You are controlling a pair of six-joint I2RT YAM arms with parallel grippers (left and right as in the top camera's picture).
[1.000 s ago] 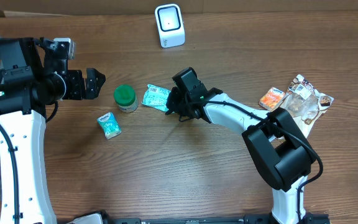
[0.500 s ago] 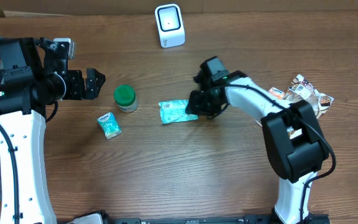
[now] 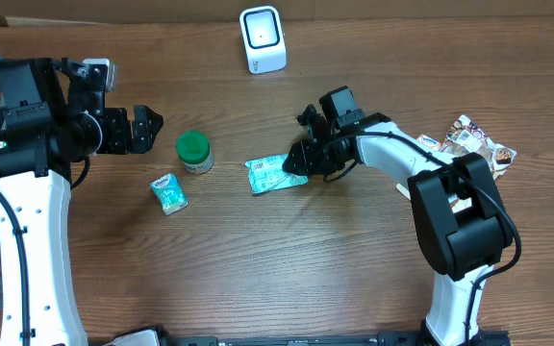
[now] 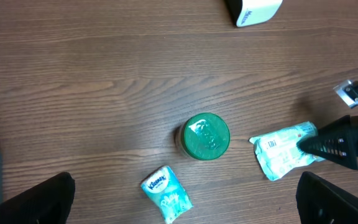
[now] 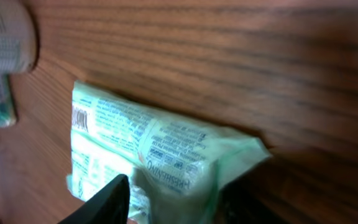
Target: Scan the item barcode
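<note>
The packet [image 3: 275, 174] lies flat on the table [image 3: 287, 269], a little right of centre in the overhead view. Its printed side is up, and its barcode [image 5: 79, 118] shows at the end farthest from me. My right gripper [image 3: 301, 161] is at the packet's right end. The jaws are about half open with one finger [image 5: 104, 198] on each side of that end. I cannot tell whether they are pressing it or only straddling it.

To the left are the jar [image 3: 193, 151] and, below it, the tissue pack [image 3: 169, 192]. My left gripper [image 3: 147, 130] hangs beyond them, spread wide and empty. The scanner [image 3: 263, 38] stands at top centre, well apart from the packet.

I judge I am at the pickup, with no scan made. Next I need a firm pinch on this end. Then I lift the packet and turn it so the barcode faces the scanner's window without my fingers covering it.
</note>
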